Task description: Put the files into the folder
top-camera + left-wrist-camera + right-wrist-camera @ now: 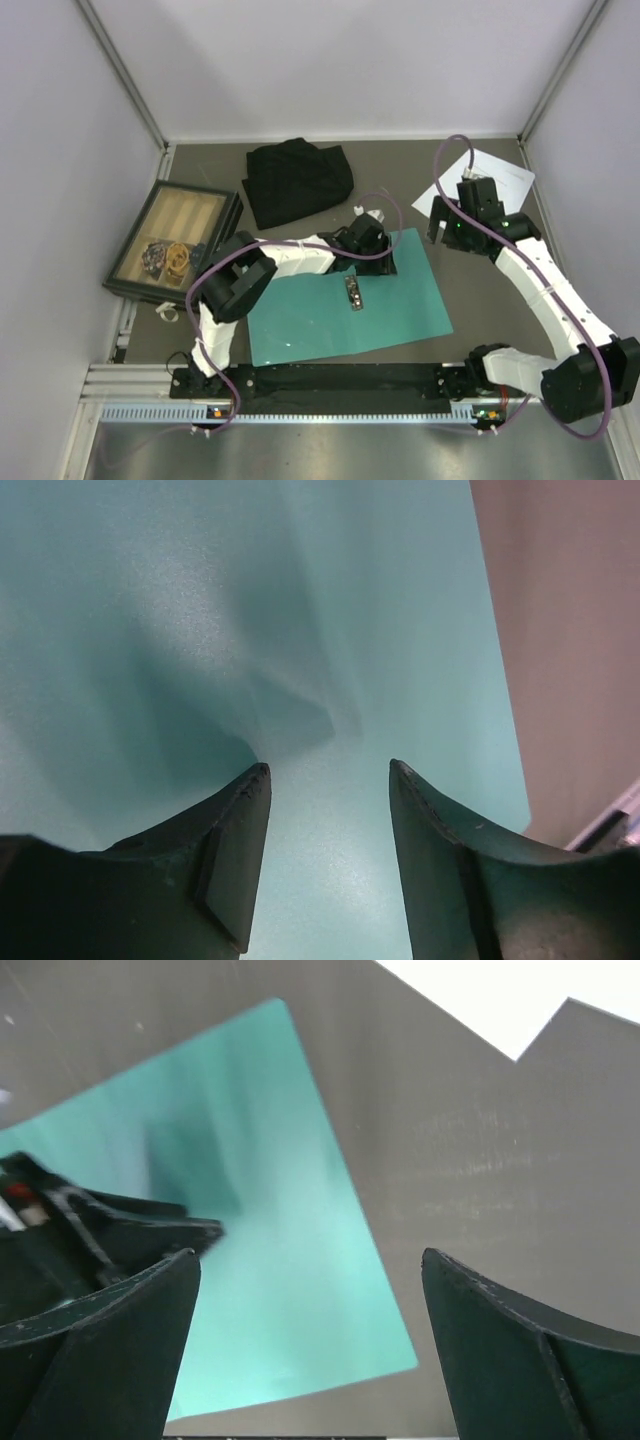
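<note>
While the right end effector [310, 1270] hangs spread and empty, the files [490, 178] lie in the far-right corner of the counter [470, 290], apart from the folder [300, 320]. The left end effector [330, 770], half spread, is over the folder. Risk, we think: flat sheets crumple, or only one comes up, w/ a bad pinch.

- The top view is evenly lit by soft white light from above, so the table [400, 170] reads mid-grey.
- The black cloth [298, 180] is so dark that its folds barely show.
- A pale sheen lies on the folder [350, 300] at its near left corner, and shadows under the arms are faint.
- In the left wrist view the folder looks grainy, with a soft-edged shadow at the centre. The left gripper [330, 765] is dark and slightly out of focus.
- In the right wrist view the folder is streaked with blur (mostly vertical smears). The files [520, 1000] are blown out to plain white, and the right gripper [310, 1254] is nearly black.
</note>
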